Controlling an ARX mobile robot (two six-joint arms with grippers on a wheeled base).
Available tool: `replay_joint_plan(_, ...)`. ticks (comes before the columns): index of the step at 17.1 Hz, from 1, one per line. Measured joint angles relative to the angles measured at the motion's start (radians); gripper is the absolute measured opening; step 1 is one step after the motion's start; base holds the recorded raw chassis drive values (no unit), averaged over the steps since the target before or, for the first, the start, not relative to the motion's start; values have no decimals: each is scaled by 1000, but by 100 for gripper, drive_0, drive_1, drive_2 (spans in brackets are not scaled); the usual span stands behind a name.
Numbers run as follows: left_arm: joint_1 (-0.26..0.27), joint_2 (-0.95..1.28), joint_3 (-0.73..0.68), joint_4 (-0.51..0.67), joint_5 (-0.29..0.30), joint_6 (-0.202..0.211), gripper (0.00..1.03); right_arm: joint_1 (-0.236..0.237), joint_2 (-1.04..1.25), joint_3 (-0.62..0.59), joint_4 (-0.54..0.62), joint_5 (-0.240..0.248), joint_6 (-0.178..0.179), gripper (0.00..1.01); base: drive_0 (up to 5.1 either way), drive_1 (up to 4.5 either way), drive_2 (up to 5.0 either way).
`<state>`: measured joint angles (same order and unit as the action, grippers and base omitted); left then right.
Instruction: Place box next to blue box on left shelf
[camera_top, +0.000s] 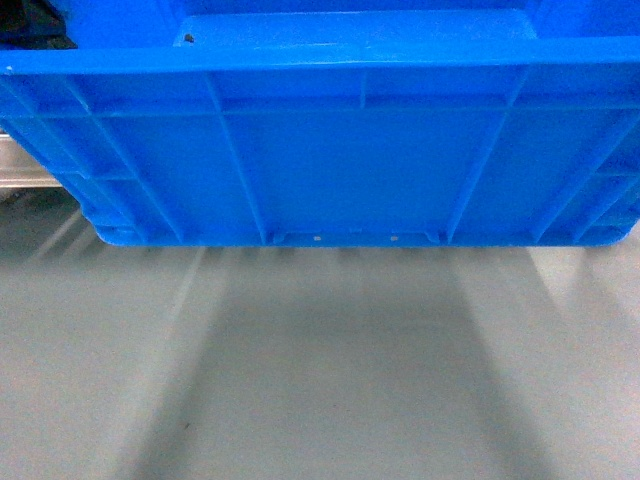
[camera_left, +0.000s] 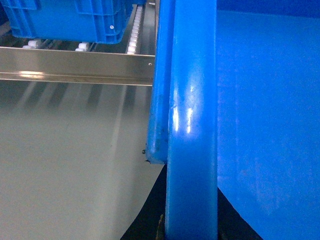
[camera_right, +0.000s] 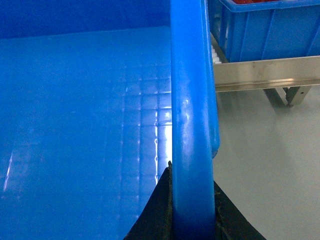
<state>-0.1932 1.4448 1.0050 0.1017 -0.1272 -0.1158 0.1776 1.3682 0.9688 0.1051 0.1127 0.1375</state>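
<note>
A: Where's the box (camera_top: 330, 170)?

B: Fills the top of the head view, held above the grey floor (camera_top: 330, 380), ribbed near wall facing us, top and sides cut off.

A: Grippers?

B: Left gripper (camera_left: 192, 227) pinches the left rim, right gripper (camera_right: 192, 215) pinches the right rim; only dark finger tips show.

A: Shelf?

B: Left shelf (camera_left: 75, 65) rail just far-left of the box, another blue crate (camera_left: 65, 20) on its rollers. Open floor before it. Right wrist shows a rail with a second crate (camera_right: 270, 30), contents cropped.
</note>
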Motion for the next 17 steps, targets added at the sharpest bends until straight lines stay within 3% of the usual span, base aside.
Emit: replay_joint_plan(17, 0, 0, 0, 3, 0, 0, 7, 0, 0, 0, 2, 0, 0, 9, 6, 434, -421)
